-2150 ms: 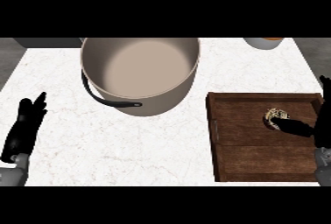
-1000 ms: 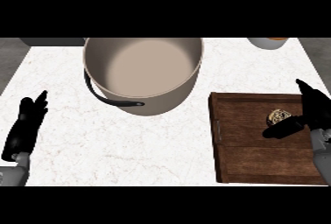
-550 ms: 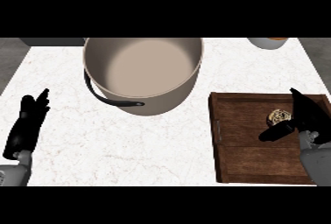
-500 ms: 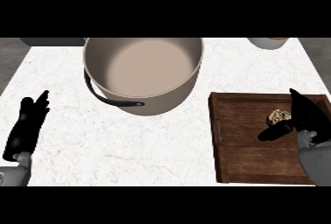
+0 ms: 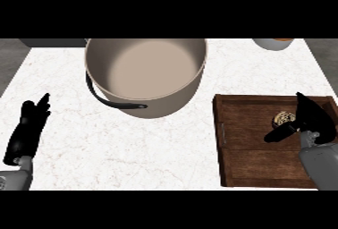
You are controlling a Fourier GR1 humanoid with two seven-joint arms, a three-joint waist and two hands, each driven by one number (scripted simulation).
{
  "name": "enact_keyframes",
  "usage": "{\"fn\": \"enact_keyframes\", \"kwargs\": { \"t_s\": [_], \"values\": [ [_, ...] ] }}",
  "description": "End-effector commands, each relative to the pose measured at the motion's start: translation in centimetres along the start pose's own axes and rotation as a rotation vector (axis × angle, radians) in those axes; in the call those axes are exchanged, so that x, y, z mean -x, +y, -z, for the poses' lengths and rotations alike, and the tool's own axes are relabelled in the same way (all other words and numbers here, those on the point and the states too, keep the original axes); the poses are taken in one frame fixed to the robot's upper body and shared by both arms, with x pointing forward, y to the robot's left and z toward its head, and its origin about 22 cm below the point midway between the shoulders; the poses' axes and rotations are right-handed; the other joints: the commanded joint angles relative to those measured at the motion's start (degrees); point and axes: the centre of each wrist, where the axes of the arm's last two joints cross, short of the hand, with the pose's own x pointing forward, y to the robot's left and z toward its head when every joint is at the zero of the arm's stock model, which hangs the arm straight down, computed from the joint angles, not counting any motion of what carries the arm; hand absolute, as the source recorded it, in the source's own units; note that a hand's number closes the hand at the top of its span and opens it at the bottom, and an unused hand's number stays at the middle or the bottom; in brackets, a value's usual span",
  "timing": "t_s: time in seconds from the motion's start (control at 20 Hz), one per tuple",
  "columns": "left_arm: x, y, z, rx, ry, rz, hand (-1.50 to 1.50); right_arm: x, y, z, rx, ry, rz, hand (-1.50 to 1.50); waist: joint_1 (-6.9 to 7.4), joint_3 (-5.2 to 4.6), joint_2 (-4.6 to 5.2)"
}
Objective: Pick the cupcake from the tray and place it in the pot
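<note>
The cupcake [image 5: 285,118] sits on the tray [image 5: 251,161], in its upper right part, seen from above as a small round speckled top. It is not lifted; it rests on the wood.

The right hand [image 5: 311,120] is over the tray's right side, just beside the cupcake. Its fingers point up and away along the cupcake's right, and its thumb reaches out to the left, just below the cupcake. The hand is spread, not closed round the cupcake; whether the thumb touches it cannot be told. The grey forearm comes in from the lower right corner and covers part of the tray's lower right.

The tray is dark brown wood with a raised rim, lying flat on the right side of the counter [image 5: 165,152]; its right edge runs out of view.

The pot [image 5: 146,71] stands to the upper left of the tray, well apart from the cupcake, at the middle of the counter's far side. It is large, beige, round, with a dark handle on its near left wall. Its inside shows nothing but its bare bottom.

A bowl [image 5: 272,43] shows in part at the far right edge of the counter.

The left hand [image 5: 27,132] rests at the counter's left edge, fingers straight and pointing up, holding nothing.
</note>
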Motion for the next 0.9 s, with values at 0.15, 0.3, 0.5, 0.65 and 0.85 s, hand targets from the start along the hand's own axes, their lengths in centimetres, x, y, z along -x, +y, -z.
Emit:
{"fn": "enact_keyframes", "kwargs": {
  "t_s": [0.15,0.3,0.5,0.65,0.85],
  "values": [
    [-1.2,-0.8,0.0,-0.019,-0.001,0.006,0.0,0.5,1.8,2.0,-0.066,0.097,-0.029,-1.5,0.09,0.02,0.02],
    [-0.2,0.4,-0.5,-0.006,-0.003,0.013,0.0,0.8,2.8,4.0,-0.075,0.093,-0.018,-1.5,0.38,0.03,0.07],
    [-0.2,0.7,-0.3,-0.005,0.0,0.021,0.0,0.5,1.3,4.2,-0.084,0.1,0.011,-1.5,0.13,0.01,0.02],
    [-0.4,-0.4,0.7,-0.006,-0.002,0.007,0.0,1.1,2.5,3.2,-0.086,0.095,0.004,-1.5,-0.12,0.0,0.0],
    [-2.8,-0.2,-0.3,-0.006,-0.01,-0.005,0.0,-0.1,3.9,4.1,-0.099,0.107,-0.001,-1.5,0.11,0.02,0.02]
  ]
}}
